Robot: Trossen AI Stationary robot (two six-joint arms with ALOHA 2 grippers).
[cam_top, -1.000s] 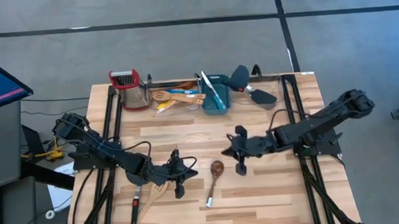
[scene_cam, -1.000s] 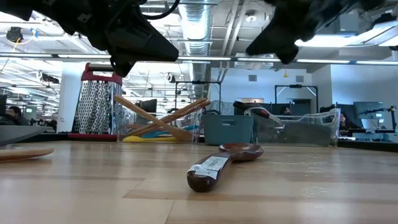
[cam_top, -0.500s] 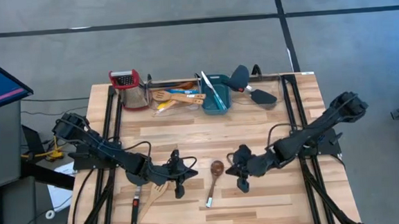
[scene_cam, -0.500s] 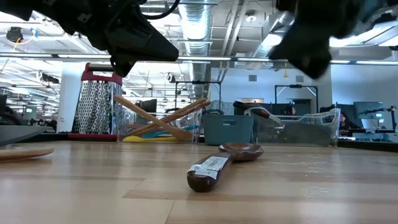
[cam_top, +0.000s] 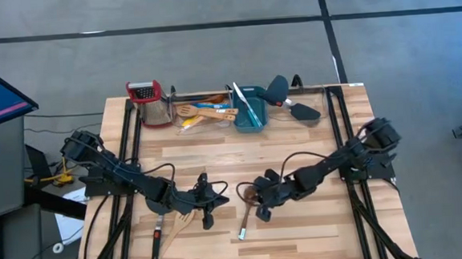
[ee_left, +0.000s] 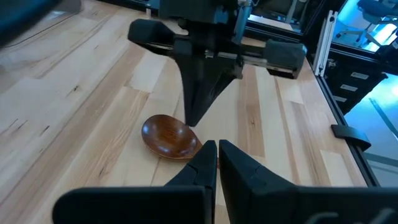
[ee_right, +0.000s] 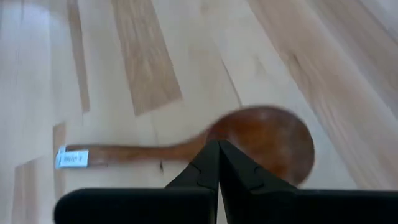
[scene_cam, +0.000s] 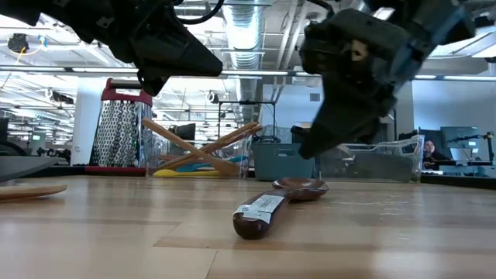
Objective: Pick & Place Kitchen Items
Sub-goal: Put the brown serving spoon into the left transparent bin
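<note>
R fingers [ee_right: 217, 163] shut — over brown spoon [ee_right: 249, 144].

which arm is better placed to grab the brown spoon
Right. The right gripper hangs over the dark-brown wooden spoon by its bowl, fingers shut. The left gripper sits off to its side.

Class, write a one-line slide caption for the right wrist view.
Right hand, fingers shut, poised above the dark-brown wooden spoon lying flat on the pale wooden table.
</note>
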